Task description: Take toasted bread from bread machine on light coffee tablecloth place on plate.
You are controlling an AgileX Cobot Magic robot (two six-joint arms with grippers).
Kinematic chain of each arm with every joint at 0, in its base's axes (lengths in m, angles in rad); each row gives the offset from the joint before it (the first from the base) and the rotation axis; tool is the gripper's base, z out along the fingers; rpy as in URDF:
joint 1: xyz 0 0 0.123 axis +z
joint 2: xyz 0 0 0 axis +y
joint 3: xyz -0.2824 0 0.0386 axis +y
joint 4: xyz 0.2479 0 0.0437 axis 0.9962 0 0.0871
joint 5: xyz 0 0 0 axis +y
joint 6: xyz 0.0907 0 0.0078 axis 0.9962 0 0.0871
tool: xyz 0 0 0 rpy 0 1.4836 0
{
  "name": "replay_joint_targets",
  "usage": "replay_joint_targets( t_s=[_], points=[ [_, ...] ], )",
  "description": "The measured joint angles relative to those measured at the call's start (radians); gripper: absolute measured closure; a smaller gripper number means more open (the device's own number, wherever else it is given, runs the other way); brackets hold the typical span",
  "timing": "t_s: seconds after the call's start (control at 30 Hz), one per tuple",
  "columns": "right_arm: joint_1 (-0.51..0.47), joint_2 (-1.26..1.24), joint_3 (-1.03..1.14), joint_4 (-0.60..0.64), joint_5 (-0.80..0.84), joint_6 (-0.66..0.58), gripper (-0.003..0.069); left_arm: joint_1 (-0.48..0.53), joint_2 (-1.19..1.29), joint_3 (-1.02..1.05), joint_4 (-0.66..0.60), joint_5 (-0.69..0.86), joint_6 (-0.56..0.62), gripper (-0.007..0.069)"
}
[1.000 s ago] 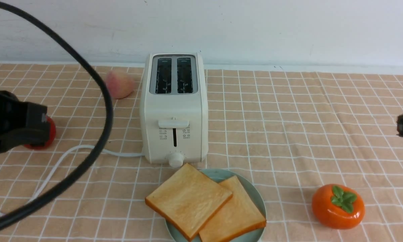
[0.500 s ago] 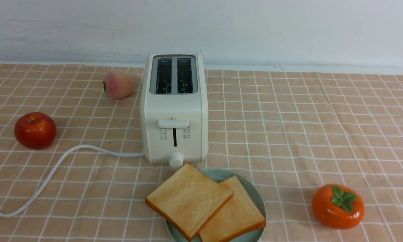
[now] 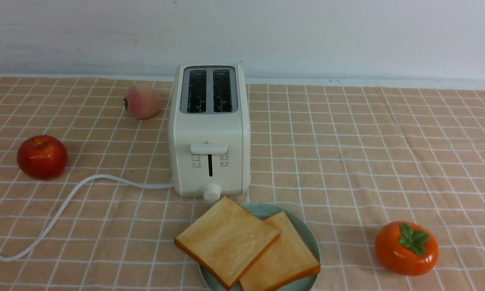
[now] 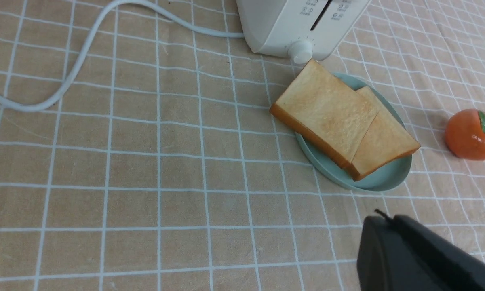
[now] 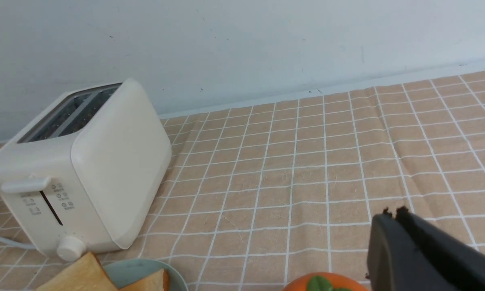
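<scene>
Two slices of toast (image 3: 246,242) are lying flat on the plate (image 3: 307,234), overlapping, the left slice (image 3: 226,238) resting partly on top of the right one (image 3: 285,254) and jutting over the plate's rim. The plate is sitting on the cloth (image 3: 347,161) just in front of the toaster (image 3: 209,133), whose two slots are showing dark and bare. The toaster's cord (image 3: 64,206) is trailing off across the cloth to the left.

An apple (image 3: 42,157) is sitting well off to the left, a peach (image 3: 142,101) is sitting just beside the toaster's far left corner, and a persimmon (image 3: 406,248) is sitting to the right of the plate.

Neither arm is showing from the front. In the wrist views the left gripper (image 4: 382,220) and right gripper (image 5: 392,214) are hanging above the cloth, their fingers pressed together on nothing, touching nothing.
</scene>
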Motion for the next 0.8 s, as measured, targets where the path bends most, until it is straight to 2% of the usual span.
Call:
replay_joint_targets(
  t_s=[0.27,0.47,0.6,0.8],
  points=[
    [0.0,0.0,0.0,-0.001,0.0,0.001,0.065,0.0,0.0,0.01,0.011,-0.025,0.001,0.0638],
    [0.0,0.0,0.0,-0.001,0.0,0.002,0.0641,0.018,-0.069,0.132,0.071,-0.277,0.035,0.0638],
    [0.0,0.0,0.0,-0.001,0.0,0.002,0.0636,0.084,-0.176,0.31,0.096,-0.498,0.041,0.0638],
    [0.0,0.0,0.0,-0.001,0.0,0.002,0.0636,0.152,-0.26,0.555,0.16,-0.58,0.042,0.0638]
  ],
)
